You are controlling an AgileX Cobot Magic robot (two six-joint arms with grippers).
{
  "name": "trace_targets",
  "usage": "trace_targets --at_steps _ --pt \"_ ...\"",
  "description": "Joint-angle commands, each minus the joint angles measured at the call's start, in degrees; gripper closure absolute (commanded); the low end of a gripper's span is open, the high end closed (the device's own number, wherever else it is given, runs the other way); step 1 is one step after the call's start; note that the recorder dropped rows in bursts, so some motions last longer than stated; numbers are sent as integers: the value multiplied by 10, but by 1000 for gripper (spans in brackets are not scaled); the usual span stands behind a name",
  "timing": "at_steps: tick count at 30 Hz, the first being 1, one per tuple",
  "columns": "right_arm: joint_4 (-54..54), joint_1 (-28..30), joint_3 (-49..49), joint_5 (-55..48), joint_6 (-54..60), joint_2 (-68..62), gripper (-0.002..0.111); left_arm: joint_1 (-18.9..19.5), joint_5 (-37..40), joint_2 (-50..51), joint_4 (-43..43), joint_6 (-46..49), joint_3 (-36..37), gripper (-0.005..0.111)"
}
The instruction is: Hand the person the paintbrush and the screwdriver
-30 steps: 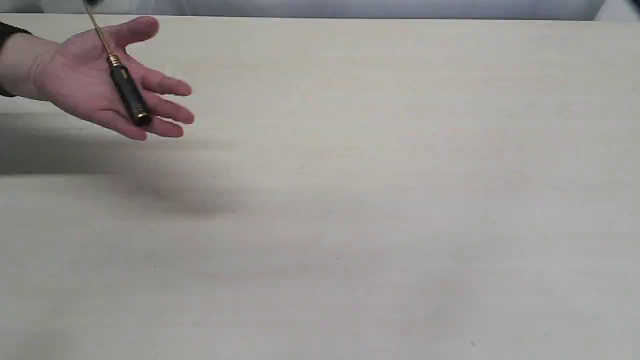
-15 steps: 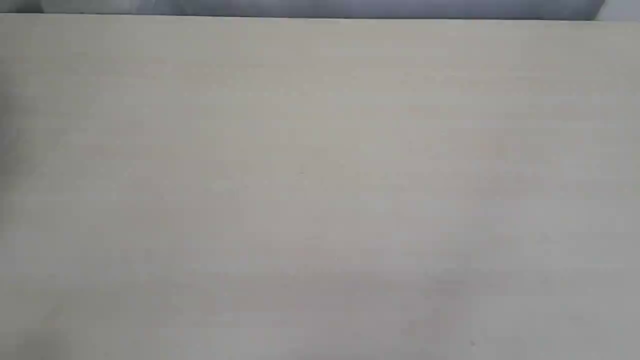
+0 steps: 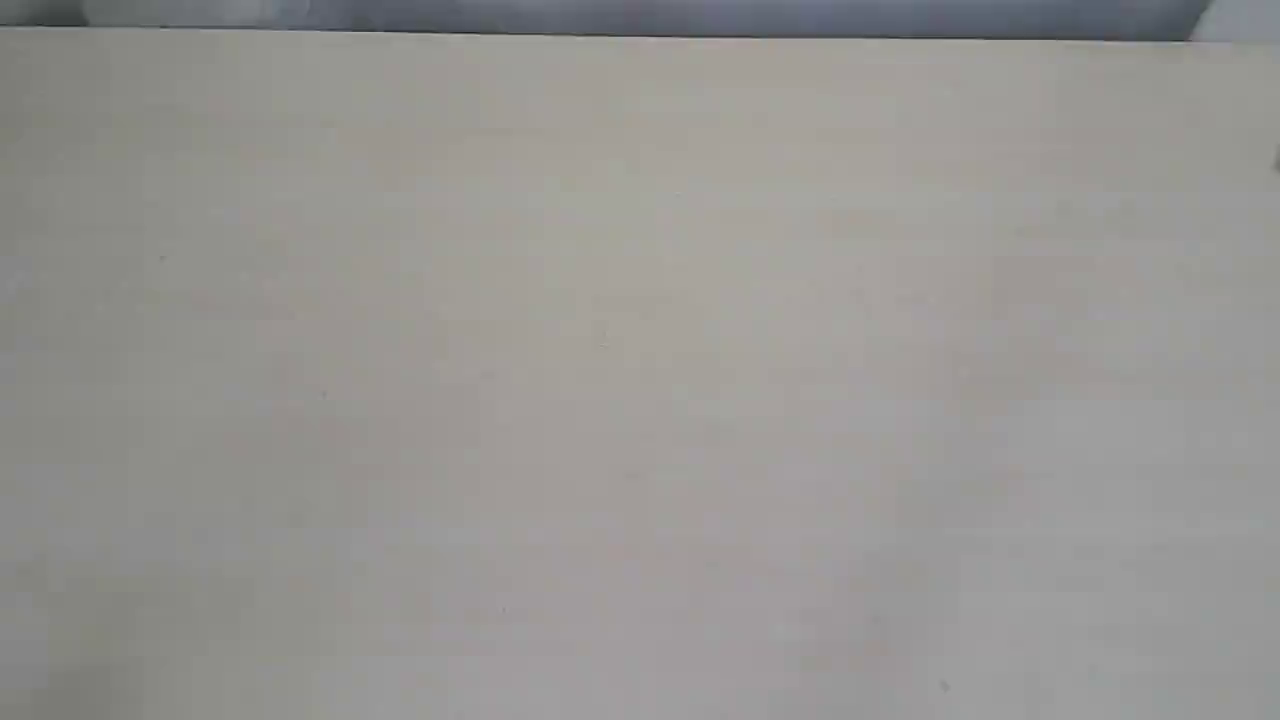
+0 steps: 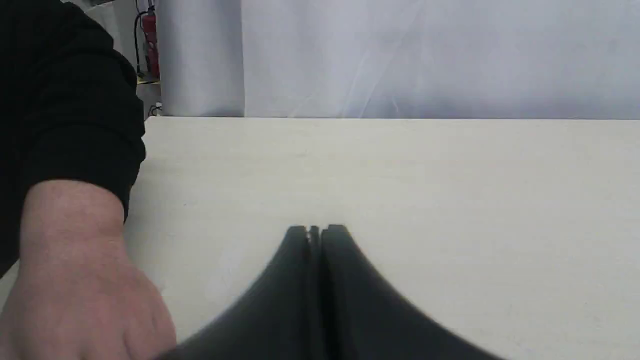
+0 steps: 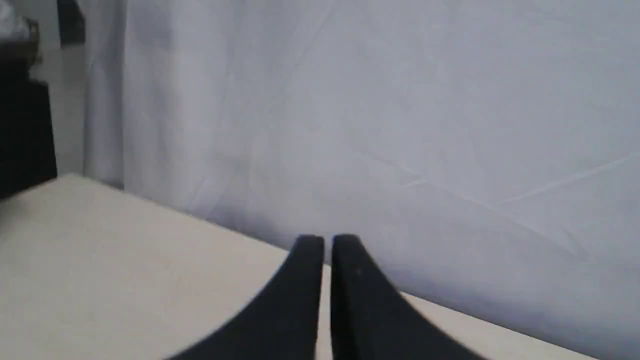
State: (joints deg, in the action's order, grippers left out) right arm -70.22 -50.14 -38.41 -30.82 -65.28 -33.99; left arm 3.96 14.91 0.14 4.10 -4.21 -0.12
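Neither the paintbrush nor the screwdriver shows in any view. The exterior view holds only the bare pale table (image 3: 640, 380); no arm or hand is in it. In the left wrist view my left gripper (image 4: 315, 231) is shut with nothing between its black fingers, hovering over the table. The person's hand (image 4: 75, 295), with a black sleeve (image 4: 65, 100) above the wrist, rests on the table close beside it. In the right wrist view my right gripper (image 5: 327, 241) is shut and empty, near the table's edge and facing a white curtain.
A white curtain (image 4: 400, 55) hangs behind the table's far edge (image 3: 640, 34). A red fire extinguisher (image 4: 150, 45) stands in the background corner. A dark object (image 5: 25, 130) stands beyond the table corner in the right wrist view.
One second ago the person's open hand held the screwdriver at the exterior view's upper left. Hand and screwdriver left that view half a second ago, and it stays bare now.
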Motion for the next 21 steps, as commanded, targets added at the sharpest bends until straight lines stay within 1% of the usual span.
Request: trace_targets --at_steps 1,2,3,5,9,11,16,19,21 --pt "33 2 11 -51 -2 63 104 -3 -5 -1 -2 -1 1 107" --pt "33 5 20 -51 -4 83 104 -3 -5 -1 -2 -1 1 107" --pt "33 21 33 -33 2 101 104 -3 -5 -1 -2 -1 1 107" --pt "33 69 67 9 11 127 104 -3 -5 -1 -2 -1 1 107" --pt "33 248 160 142 18 152 104 -3 -5 -1 -2 -1 1 107" --pt "33 337 209 235 26 164 104 -3 -5 -1 -2 -1 1 107" --pt "33 505 308 449 27 202 104 -3 -5 -1 -2 -1 1 107" --pt "33 566 356 506 28 234 104 -3 -5 -1 -2 -1 1 107" --pt "33 589 374 504 28 250 104 -3 -5 -1 -2 -1 1 107"
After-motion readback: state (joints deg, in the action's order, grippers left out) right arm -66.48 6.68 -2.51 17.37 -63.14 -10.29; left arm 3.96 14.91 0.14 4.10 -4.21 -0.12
